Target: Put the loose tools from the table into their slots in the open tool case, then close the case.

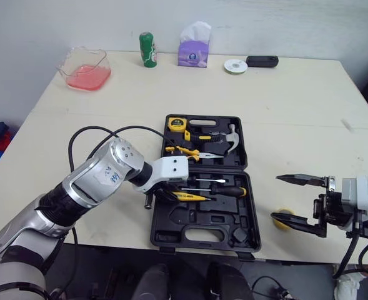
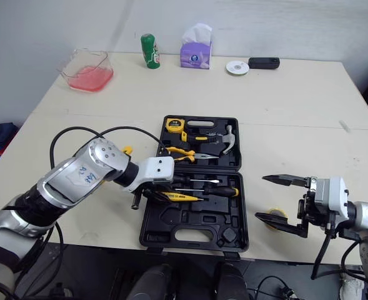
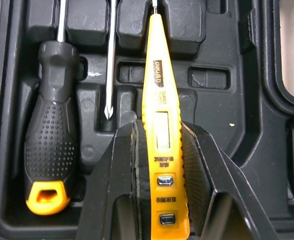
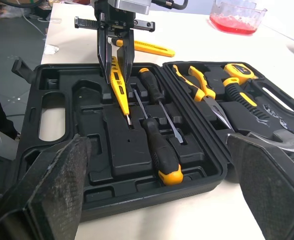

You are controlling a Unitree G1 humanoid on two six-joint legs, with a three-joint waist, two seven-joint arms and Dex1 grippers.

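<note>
The black tool case point(image 1: 190, 220) lies open at the table's front middle. Its far half holds a tape measure point(image 1: 176, 123), pliers point(image 1: 187, 151) and a hammer point(image 1: 226, 140). In the near half lie a black-handled screwdriver point(image 1: 230, 191) and a slim one point(image 1: 210, 180). My left gripper point(image 1: 165, 192) is shut on a yellow tester pen point(image 3: 161, 125), held low over the near half beside the screwdrivers. My right gripper point(image 1: 275, 197) stands open to the right of the case, over a small yellow round thing point(image 1: 284, 219) on the table. A yellow knife point(image 4: 147, 47) lies left of the case.
Along the far edge stand a clear tub of pink liquid point(image 1: 87, 69), a green can point(image 1: 147, 49), a purple tissue pack point(image 1: 193, 50), a white disc point(image 1: 235, 65) and a black oblong point(image 1: 262, 60). The case sits close to the table's front edge.
</note>
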